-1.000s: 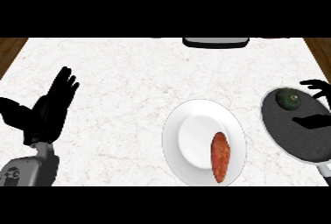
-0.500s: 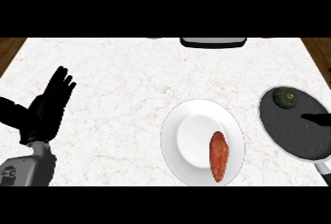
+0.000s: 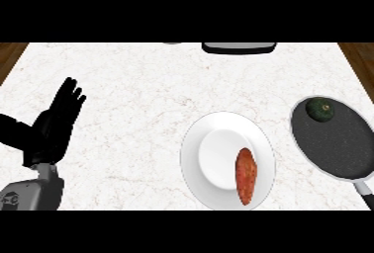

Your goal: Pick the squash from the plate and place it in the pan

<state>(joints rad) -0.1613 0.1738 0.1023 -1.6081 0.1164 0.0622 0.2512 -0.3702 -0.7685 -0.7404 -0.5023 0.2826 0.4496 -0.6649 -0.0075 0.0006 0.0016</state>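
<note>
- One pan [image 3: 337,143]: dark and speckled with a pale rim, at the right of the tabletop [image 3: 146,89]. It holds one thing, the squash [image 3: 320,109], dark green and round, lying at the pan's far edge just inside the rim.
- The pan's handle runs toward the lower right corner and is cut off by the view's edge, so its end does not show.
- One plate [image 3: 211,153]: white, near the middle of the view, just left of the pan and apart from it. It holds one thing, a long reddish-orange vegetable [image 3: 246,175], lying lengthwise on the plate's right half, reaching close to the near rim.
- The squash is in the pan, not on the plate.
- One hand in view: the left hand [image 3: 53,126], black, at the left edge of the view, with its fingers straight and raised, spread a little apart, holding nothing. It hangs over bare tabletop, well apart from the plate. Its grey forearm [image 3: 33,190] comes in from the lower left corner and is partly cut off.
- The right hand does not show.
- At the far edge of the tabletop sits a grey object with a black rim [image 3: 239,47], cut off at the top; what it is cannot be told.
- Brown wood [image 3: 11,54] shows past the tabletop's far corners.
</note>
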